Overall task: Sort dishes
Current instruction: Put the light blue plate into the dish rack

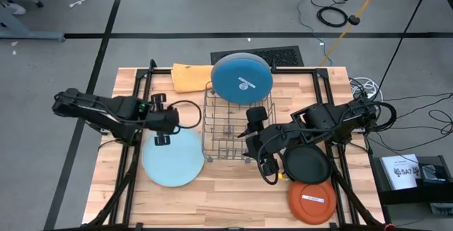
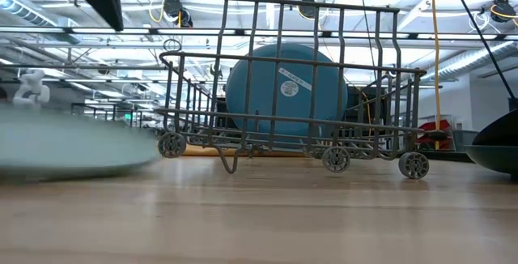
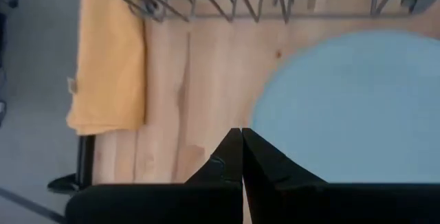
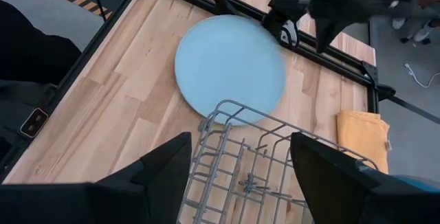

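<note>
A large blue plate with a white sticker stands on edge at the far end of the wire rack, upright behind the bars in the low view. A large pale blue plate lies flat on the table, left of the rack. A smaller black plate and a smaller orange plate lie flat at the near right. My left gripper is shut and empty, raised above the table by the pale plate's far-left rim. My right gripper hangs open above the rack's right side.
A folded orange cloth lies at the table's far left, beside the blue plate. Bare wood shows in front of the rack and between the pale plate and the orange plate. Black frame rails run along the table's left and right sides.
</note>
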